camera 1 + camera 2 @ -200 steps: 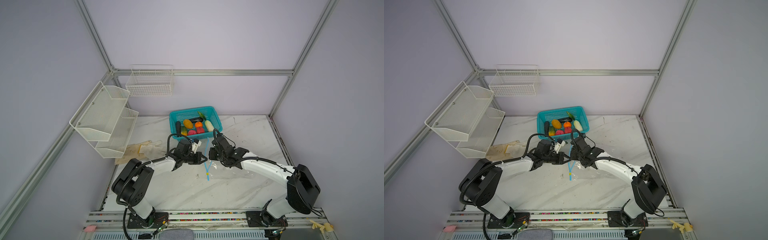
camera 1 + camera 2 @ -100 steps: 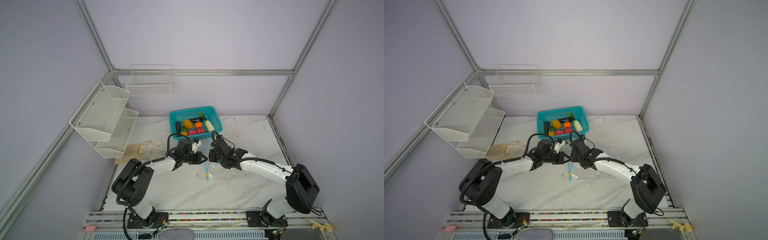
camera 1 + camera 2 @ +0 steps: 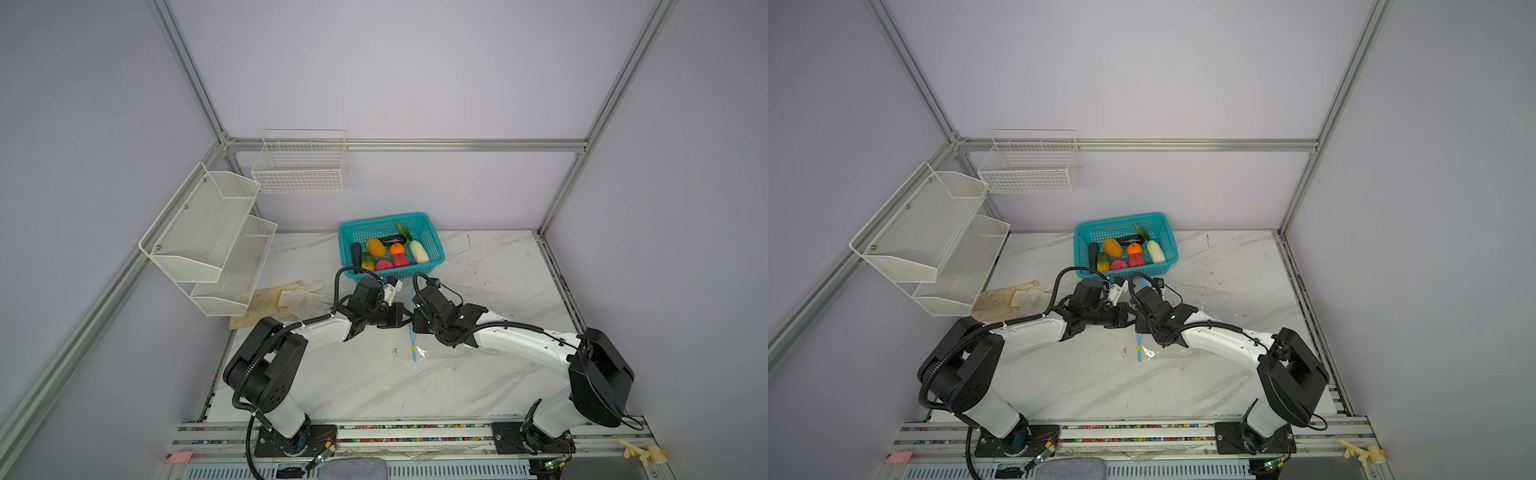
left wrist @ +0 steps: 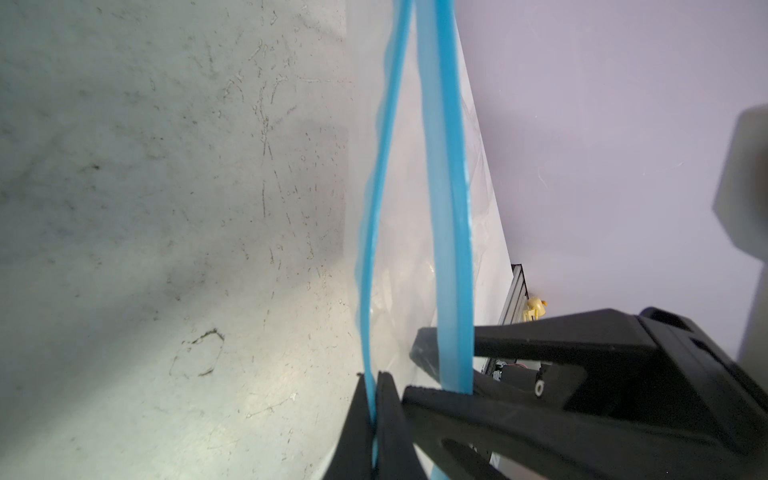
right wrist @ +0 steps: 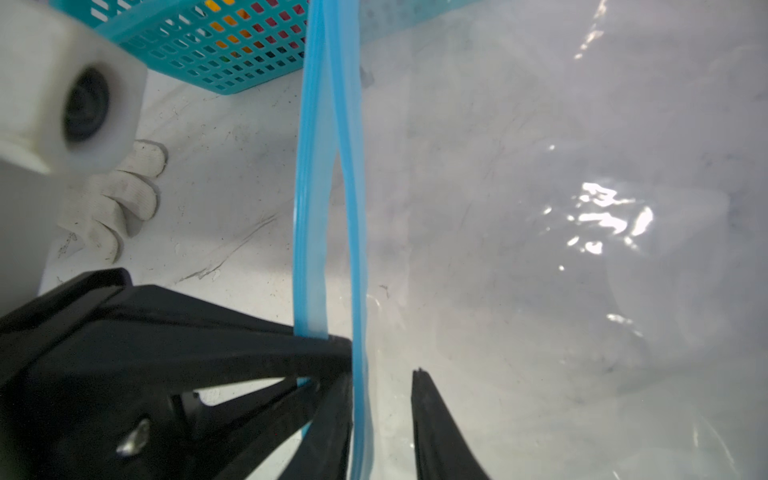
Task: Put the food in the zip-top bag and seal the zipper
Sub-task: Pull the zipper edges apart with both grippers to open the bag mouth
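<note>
Both arms reach low over the marbled worktop [image 3: 365,386], tips meeting mid-scene. Left end effector [image 4: 372,384] is clamped on one thin blue zipper [image 4: 444,166] strip. Right end effector [image 5: 382,374] is open w/ the other strip btwn its fingers. Clear, crinkly zip-top bag [image 5: 540,249] rests on the worktop. Food [image 3: 376,247] sits in the teal mesh basket [image 3: 384,217].

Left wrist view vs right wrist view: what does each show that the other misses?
Left wrist only: the purple wall and a small yellow object past the table edge.
Right wrist only: the teal basket with coloured food showing through its mesh, and the white glove.
Both: the zipper with its two blue lips parted, the left pincer shut on one lip, the right pincer with jaws apart around the other, the clear bag and the marble table.
</note>
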Action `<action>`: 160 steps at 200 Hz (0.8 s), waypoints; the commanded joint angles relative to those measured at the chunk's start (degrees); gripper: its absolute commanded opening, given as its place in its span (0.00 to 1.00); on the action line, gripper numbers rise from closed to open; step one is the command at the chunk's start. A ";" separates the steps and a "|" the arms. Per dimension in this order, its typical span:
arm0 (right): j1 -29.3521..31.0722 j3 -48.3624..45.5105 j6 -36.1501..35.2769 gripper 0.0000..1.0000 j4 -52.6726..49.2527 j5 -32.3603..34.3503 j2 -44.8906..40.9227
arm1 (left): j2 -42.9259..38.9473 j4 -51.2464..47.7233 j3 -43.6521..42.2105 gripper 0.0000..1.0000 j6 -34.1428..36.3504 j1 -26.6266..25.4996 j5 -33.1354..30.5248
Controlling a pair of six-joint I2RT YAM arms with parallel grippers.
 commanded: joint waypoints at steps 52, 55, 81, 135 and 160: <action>0.63 0.83 2.22 0.04 -5.31 4.82 -2.19 | 0.33 1.14 4.77 0.00 0.06 -0.33 -0.55; 0.62 0.83 2.41 0.03 -5.44 4.88 -2.24 | 0.45 1.15 4.81 0.00 0.06 -0.33 -0.60; 0.61 0.79 2.93 0.00 -6.22 5.01 -2.93 | 1.14 0.81 5.24 0.00 0.33 -0.32 -0.81; 0.63 -0.26 3.43 0.00 -6.94 5.85 -4.43 | 1.89 0.54 5.36 0.00 0.92 0.01 -1.29; 0.58 -0.46 3.39 0.00 -7.17 6.33 -4.70 | 2.13 0.13 5.26 0.00 1.29 0.26 -1.41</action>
